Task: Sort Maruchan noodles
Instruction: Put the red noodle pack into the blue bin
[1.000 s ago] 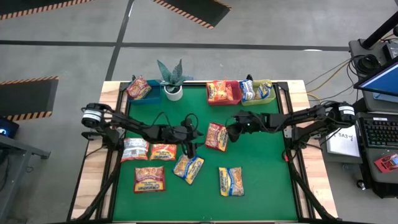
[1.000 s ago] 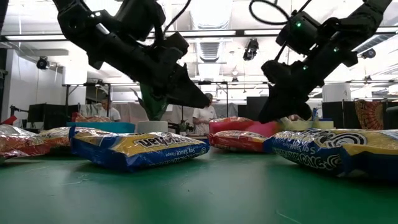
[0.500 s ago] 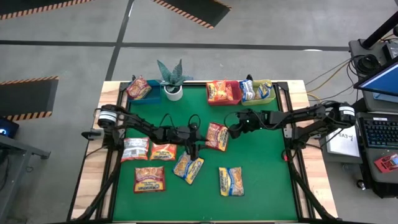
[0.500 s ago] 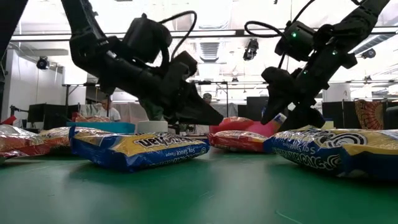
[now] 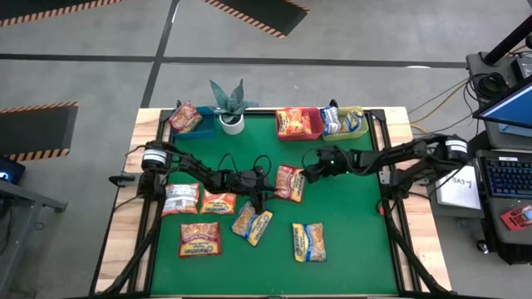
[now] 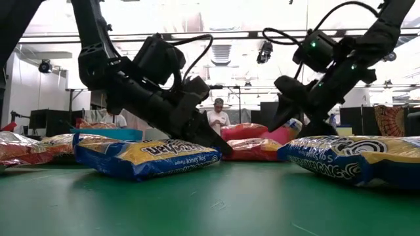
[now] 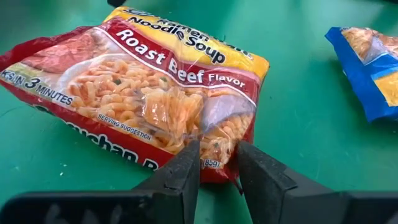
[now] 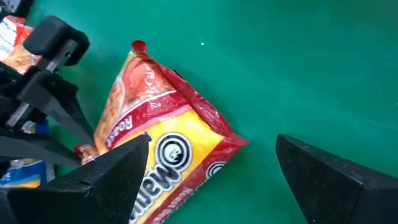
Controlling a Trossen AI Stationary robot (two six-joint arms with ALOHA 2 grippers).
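Note:
A red Roast Beef noodle packet (image 5: 289, 183) lies on the green mat near the table's middle. My left gripper (image 7: 217, 152) reaches it from the left and is shut on its near end. My right gripper (image 8: 212, 142) hangs open just above the packet's right end (image 5: 307, 173), touching nothing. Several other Maruchan noodles packets lie flat on the mat: a blue-and-yellow one (image 5: 253, 223), another (image 5: 308, 242), and red and orange ones at the left (image 5: 180, 199). My left gripper pinches the red packet's end seam (image 7: 219, 164) between its two fingers, beside the printed weight. The fingers (image 6: 211, 139) slant down from the table's left. The packet rests on the mat.
Along the far edge stand a blue bin (image 5: 189, 120), a red bin (image 5: 298, 123) and a yellow-green bin (image 5: 345, 120), each with a packet in it. A potted plant (image 5: 232, 104) stands between the blue and red bins. People show in the room behind (image 6: 216, 117).
My right gripper has opened wide above the red packet. My left gripper has moved down and toward the table's right, onto the packet's left end, and its fingers have narrowed onto it.

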